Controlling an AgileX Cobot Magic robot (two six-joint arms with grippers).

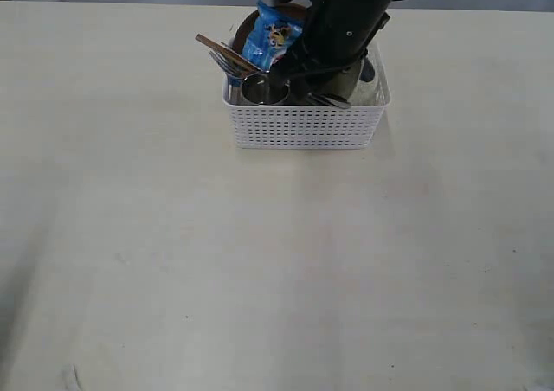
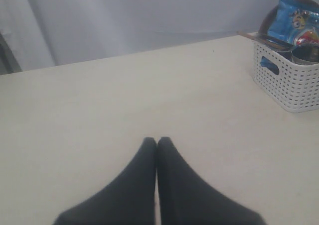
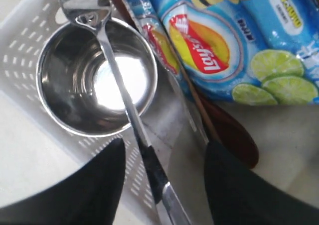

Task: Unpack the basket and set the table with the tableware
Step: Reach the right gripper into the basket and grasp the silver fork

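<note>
The white lattice basket [image 1: 303, 124] stands at the far middle of the table [image 1: 260, 270]. My right arm [image 1: 346, 28] reaches down into it, and my right gripper [image 3: 164, 153] is open, its fingers on either side of the steel fork's handle [image 3: 142, 135] without touching it. The fork lies across the steel cup [image 3: 97, 75]. A reddish-brown wooden spoon [image 3: 234, 135] lies under the blue crisp packet [image 3: 224, 36]. The reddish-brown plate [image 1: 249, 23] leans at the back of the basket. My left gripper [image 2: 157, 141] is shut and empty above bare tabletop, away from the basket [image 2: 291, 85].
In the exterior view, fork tines [image 1: 227, 62] and a wooden stick [image 1: 216, 45] poke out over the basket's left rim. The crisp packet [image 1: 273, 35] stands upright beside my right arm. A grey curtain [image 2: 149, 16] hangs beyond the table's far edge.
</note>
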